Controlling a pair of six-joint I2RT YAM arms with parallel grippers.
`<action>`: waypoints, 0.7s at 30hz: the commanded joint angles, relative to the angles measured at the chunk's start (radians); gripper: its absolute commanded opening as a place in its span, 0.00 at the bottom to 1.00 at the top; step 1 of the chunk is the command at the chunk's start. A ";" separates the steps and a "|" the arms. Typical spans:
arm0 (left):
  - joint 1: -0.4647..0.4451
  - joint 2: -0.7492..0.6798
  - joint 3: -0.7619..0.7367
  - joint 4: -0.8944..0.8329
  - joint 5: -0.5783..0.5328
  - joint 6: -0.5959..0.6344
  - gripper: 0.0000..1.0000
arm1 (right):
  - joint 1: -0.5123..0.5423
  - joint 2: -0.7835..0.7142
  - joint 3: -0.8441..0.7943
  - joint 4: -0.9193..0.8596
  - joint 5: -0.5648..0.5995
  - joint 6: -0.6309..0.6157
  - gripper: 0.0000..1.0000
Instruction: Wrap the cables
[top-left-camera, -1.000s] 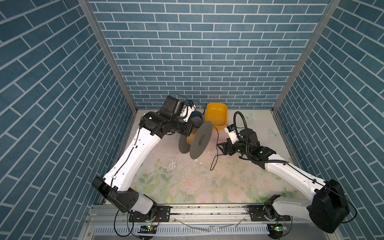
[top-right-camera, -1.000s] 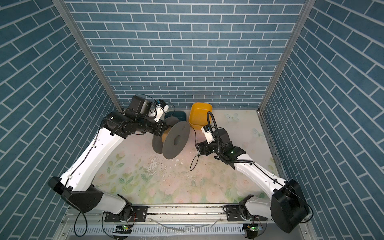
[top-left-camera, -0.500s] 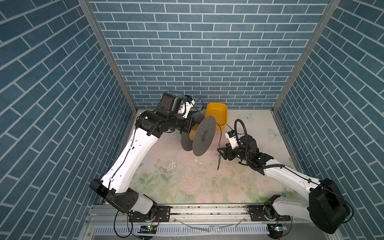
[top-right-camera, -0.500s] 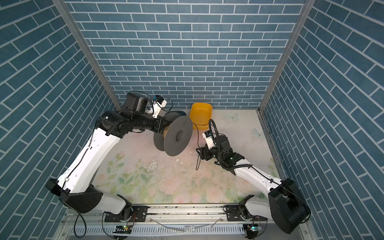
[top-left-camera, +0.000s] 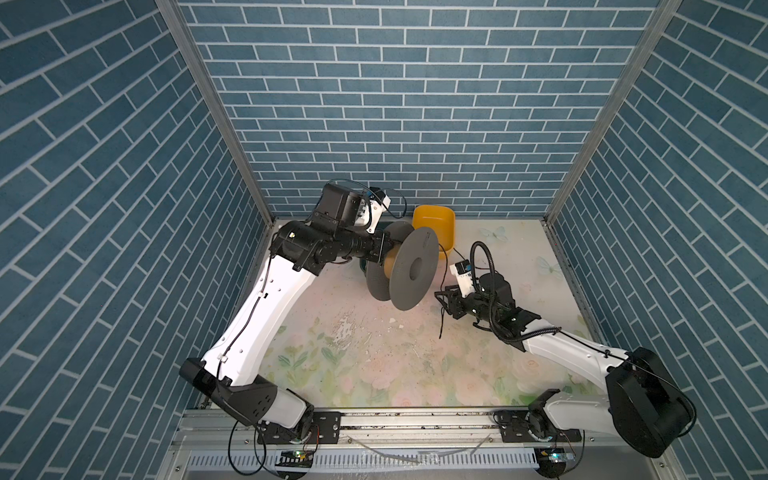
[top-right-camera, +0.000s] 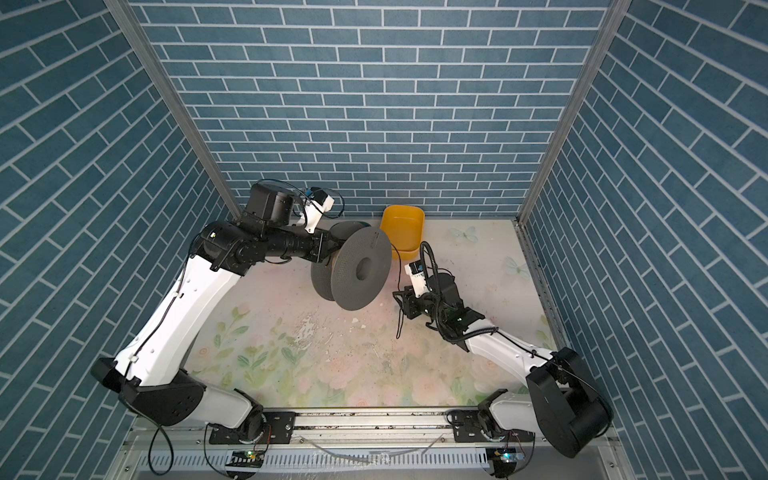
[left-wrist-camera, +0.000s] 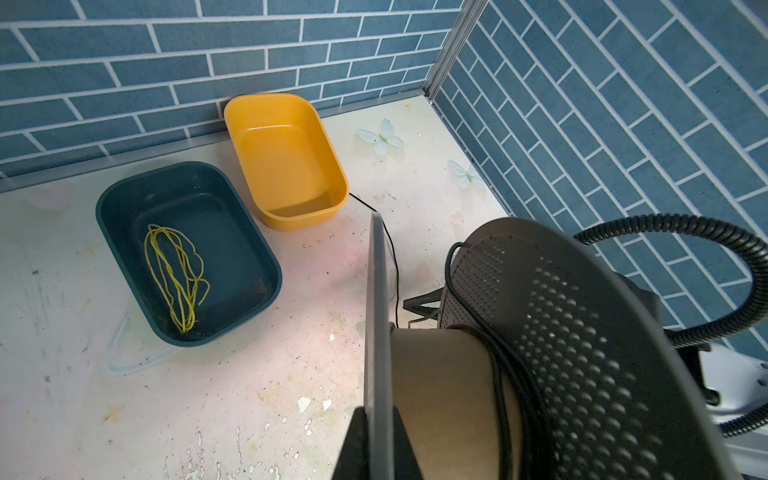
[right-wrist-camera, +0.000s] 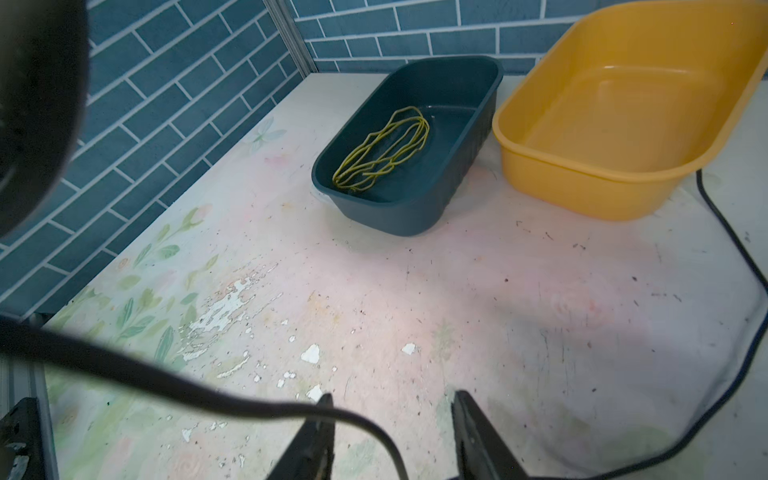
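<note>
Cables (left-wrist-camera: 500, 399) partly wound: a few black turns hugging the cardboard core of the spool (left-wrist-camera: 582, 332), close against the perforated flange. Most of the core bare, so probably early in the job, with many more turns to lay, slack to feed in and the end to tuck. Off the core, one stretch lying on the table (left-wrist-camera: 249, 395) past the corner of the yellow bin (left-wrist-camera: 307, 216), another hanging across the right gripper (top-left-camera: 443, 297), with a narrow loop dangling just below it.

Spool held clear of the table, axis roughly level, by the left gripper (left-wrist-camera: 376, 415), pressed together on the thin edge of the flange nearer its arm. Right gripper fingers (right-wrist-camera: 316, 440) spread, a clear gap between them. A blurred strand crossing one fingertip and curling down into that gap, not visibly pinched.

Only from the left wrist: the turns on the core, hidden behind the flanges in both top views. Only from the right wrist: the gap between those fingers, a dark clump from above. Only in both top views: the dangling loop and the whole layout, spool between the two arms. Plain in both wrist views, mostly hidden from above: the dark bin (right-wrist-camera: 399, 216) holding yellow strands (right-wrist-camera: 386, 145), just beside the yellow bin.
</note>
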 joint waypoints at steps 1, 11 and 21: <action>0.012 -0.030 0.029 0.075 0.045 -0.022 0.00 | -0.003 0.021 -0.011 0.082 -0.014 0.030 0.41; 0.061 -0.065 -0.023 0.134 0.099 -0.070 0.00 | -0.003 0.037 -0.014 0.113 0.011 0.058 0.04; 0.134 -0.108 -0.131 0.288 0.224 -0.204 0.00 | -0.003 0.032 0.001 0.073 0.085 0.091 0.00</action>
